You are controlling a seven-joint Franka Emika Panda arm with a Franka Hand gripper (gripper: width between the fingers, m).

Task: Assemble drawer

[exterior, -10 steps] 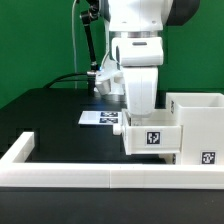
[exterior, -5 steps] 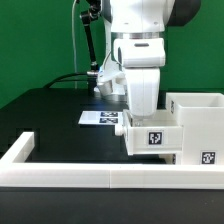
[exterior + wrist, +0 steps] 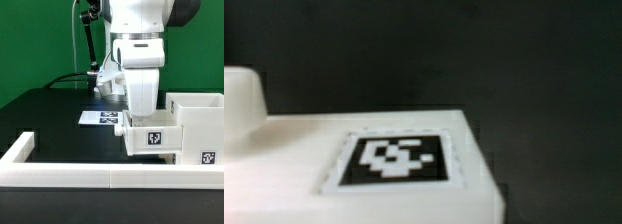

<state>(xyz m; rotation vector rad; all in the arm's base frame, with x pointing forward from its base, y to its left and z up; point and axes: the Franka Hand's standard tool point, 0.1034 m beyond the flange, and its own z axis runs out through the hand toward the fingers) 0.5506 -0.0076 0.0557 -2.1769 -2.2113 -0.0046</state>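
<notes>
Though tool state can't be told, white tagged drawer [image 3: 152,136] box sits w/ casing [image 3: 198,125].

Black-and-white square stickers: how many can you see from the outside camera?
4, maybe more hidden. One is on the small drawer box beneath the arm, one on the casing low at the exterior view's right, and the marker board shows some behind, partly covered.

Below my wrist I see a white drawer part [image 3: 295,150] with a black-and-white square tag [image 3: 395,159] on its flat face, blurred. Behind it lies a dark table [image 3: 455,50]. A rounded white shape [image 3: 239,100] rises beside it.
</notes>
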